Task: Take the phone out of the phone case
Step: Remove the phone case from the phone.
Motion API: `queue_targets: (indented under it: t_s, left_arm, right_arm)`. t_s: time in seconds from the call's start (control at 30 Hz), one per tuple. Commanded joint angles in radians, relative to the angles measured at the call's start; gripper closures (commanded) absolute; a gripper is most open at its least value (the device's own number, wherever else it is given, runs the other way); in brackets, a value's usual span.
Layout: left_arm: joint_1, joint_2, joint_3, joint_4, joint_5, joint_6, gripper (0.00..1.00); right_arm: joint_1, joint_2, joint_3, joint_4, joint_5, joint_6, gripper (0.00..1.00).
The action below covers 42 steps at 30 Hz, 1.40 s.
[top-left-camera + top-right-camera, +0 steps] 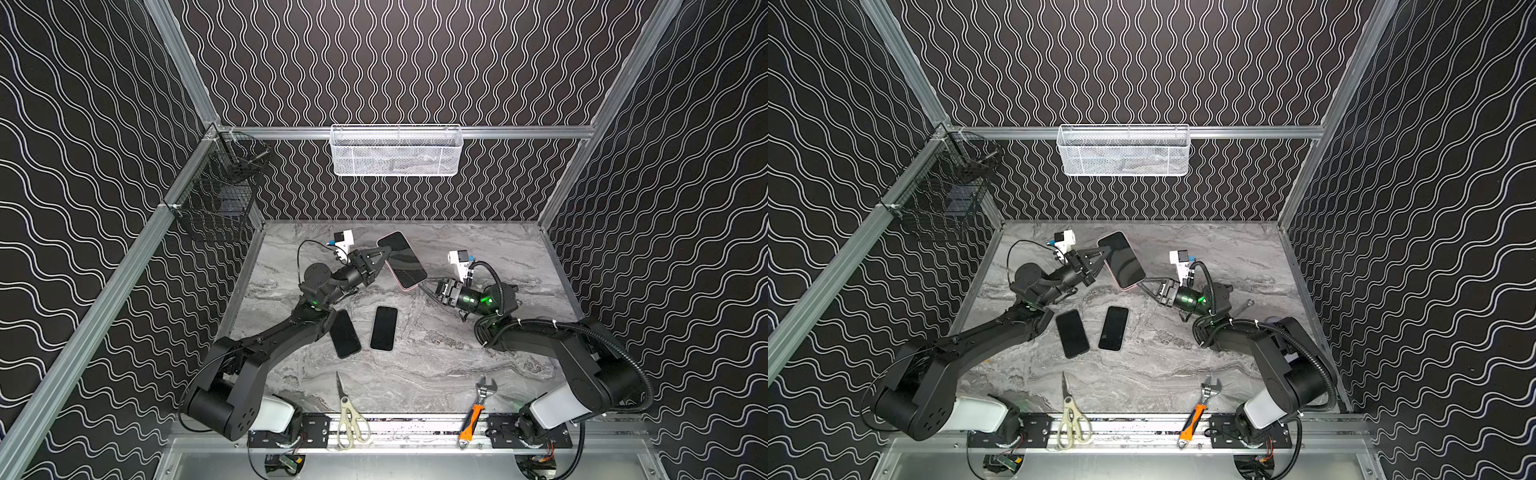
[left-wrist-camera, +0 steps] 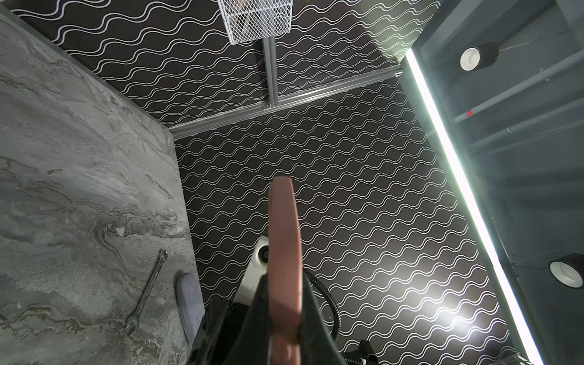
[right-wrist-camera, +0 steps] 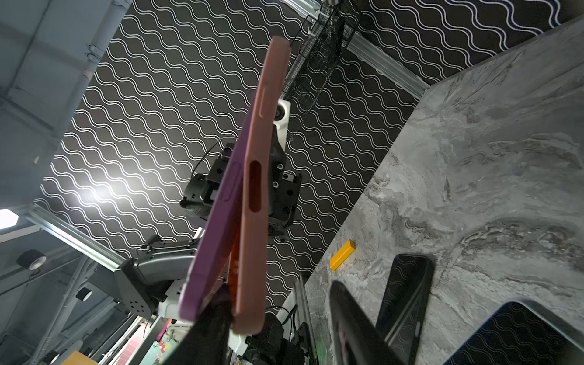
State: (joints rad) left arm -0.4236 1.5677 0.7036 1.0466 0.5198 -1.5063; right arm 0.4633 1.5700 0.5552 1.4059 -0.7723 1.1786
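Note:
The phone (image 1: 402,259) (image 1: 1121,259), dark screen up, is held tilted above the table in its pink phone case (image 1: 395,277) (image 2: 282,237). My left gripper (image 1: 386,251) (image 1: 1106,251) (image 2: 284,278) is shut on the case's long edge. My right gripper (image 1: 428,284) (image 1: 1142,284) (image 3: 280,287) is at the near corner. There the purple phone (image 3: 221,221) has come away from the phone case (image 3: 259,142), and one finger sits in the gap between them. The other finger stands apart behind the case, not touching it.
Two black phones (image 1: 345,332) (image 1: 383,328) lie flat in the table's middle. Scissors (image 1: 347,415) and an orange-handled wrench (image 1: 476,411) lie at the front edge. A white basket (image 1: 397,149) and a black wire basket (image 1: 220,195) hang on the walls. A spanner (image 2: 148,290) lies by the right arm.

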Motion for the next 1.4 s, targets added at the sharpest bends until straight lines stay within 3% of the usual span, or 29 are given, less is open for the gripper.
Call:
queue_targets:
  t_s: [0.0, 0.23, 0.97, 1.13, 1.37]
  left_arm:
    - [-0.003, 0.018, 0.015, 0.07, 0.012, 0.038, 1.0]
    - [-0.003, 0.053, 0.017, 0.07, 0.008, 0.062, 1.0]
    - [-0.003, 0.091, 0.005, 0.07, 0.01, 0.089, 1.0]
    - [-0.004, 0.094, 0.003, 0.071, 0.011, 0.09, 0.9]
    - [-0.003, 0.087, 0.003, 0.07, 0.014, 0.095, 0.64]
  right_arm:
    - [0.0, 0.009, -0.003, 0.147, 0.014, 0.081, 0.6]
    - [0.001, -0.012, -0.012, 0.178, 0.017, 0.113, 0.72]
    - [0.008, -0.051, -0.023, 0.194, 0.069, 0.159, 0.92]
    - [0.009, -0.058, -0.04, 0.191, 0.104, 0.172, 0.94]
    - [0.008, -0.045, -0.054, 0.229, 0.135, 0.196, 0.95]
